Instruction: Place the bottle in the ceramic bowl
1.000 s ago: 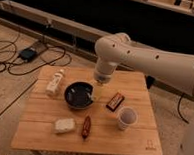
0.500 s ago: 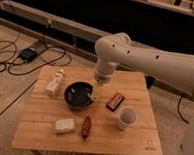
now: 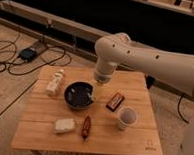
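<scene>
The cream-white bottle [image 3: 55, 82] with a tan label lies on its side at the left of the wooden table [image 3: 136, 140], just left of the bowl. The dark blue-black ceramic bowl [image 3: 79, 95] sits in the middle of the table. My gripper [image 3: 96, 93] hangs from the white arm [image 3: 142, 55] at the bowl's right rim, well apart from the bottle.
A pale squarish block [image 3: 64, 125] and a reddish-brown oblong object [image 3: 86, 127] lie near the front edge. A dark bar with an orange wrapper [image 3: 115, 101] and a white translucent cup [image 3: 126, 117] stand right of the bowl. Cables [image 3: 16, 59] lie on the floor at left.
</scene>
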Robot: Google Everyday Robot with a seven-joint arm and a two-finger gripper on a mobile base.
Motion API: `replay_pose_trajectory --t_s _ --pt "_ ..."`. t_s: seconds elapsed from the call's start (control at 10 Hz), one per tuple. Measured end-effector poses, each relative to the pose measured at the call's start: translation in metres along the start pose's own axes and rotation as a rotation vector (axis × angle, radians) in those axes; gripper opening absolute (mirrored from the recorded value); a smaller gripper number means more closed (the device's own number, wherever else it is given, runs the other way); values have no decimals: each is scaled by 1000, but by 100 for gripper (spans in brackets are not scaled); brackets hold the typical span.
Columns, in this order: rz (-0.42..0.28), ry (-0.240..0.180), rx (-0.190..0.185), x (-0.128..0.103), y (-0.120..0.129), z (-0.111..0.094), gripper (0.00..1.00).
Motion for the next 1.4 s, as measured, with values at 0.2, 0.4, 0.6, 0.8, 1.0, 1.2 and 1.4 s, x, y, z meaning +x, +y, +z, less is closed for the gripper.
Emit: replay_pose_trajectory --t_s 0.2,0.4,0.6,0.8,1.0,1.2,1.4 --pt "0 0 0 0 0 0 80" --pt "0 0 0 0 0 0 80" --pt "0 0 0 0 0 0 80" --pt "0 0 0 0 0 0 80" --pt "0 0 0 0 0 0 80" --pt "0 0 0 0 0 0 80" --pt "-29 45 9 -10 -2 15 80"
